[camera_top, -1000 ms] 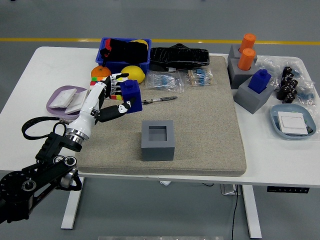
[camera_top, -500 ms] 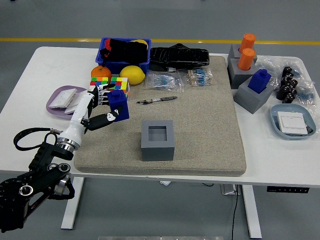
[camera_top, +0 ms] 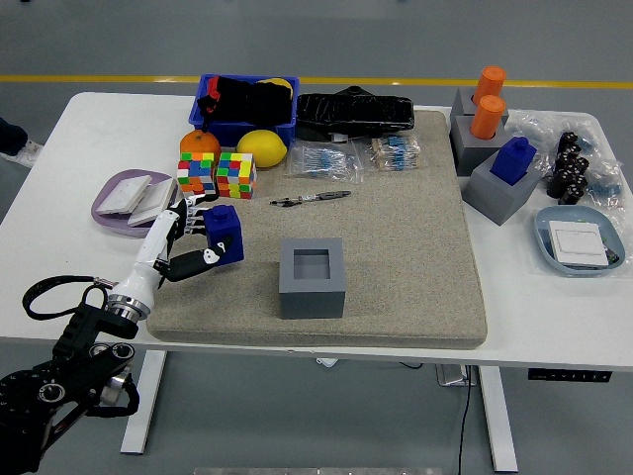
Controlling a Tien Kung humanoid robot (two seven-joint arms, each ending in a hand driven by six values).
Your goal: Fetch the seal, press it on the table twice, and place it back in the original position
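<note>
My left hand [camera_top: 193,240] is shut on a blue seal [camera_top: 224,233] and holds it low over the left part of the beige mat [camera_top: 396,247]. An open grey holder block [camera_top: 312,277] with a square hole stands on the mat to the right of the seal. A second blue seal [camera_top: 513,159] sits in a grey holder [camera_top: 499,192] at the right. My right hand is out of view.
Two colour cubes [camera_top: 218,174], an orange [camera_top: 199,142] and a lemon [camera_top: 263,146] lie behind my hand. A purple dish [camera_top: 129,198] is to its left. A pen [camera_top: 312,198], a blue bin [camera_top: 245,107], bagged parts and orange cylinders [camera_top: 487,102] lie further back.
My left hand has moved down and to the left, toward the near left of the mat, with the blue seal still in it. The colour cubes are uncovered.
</note>
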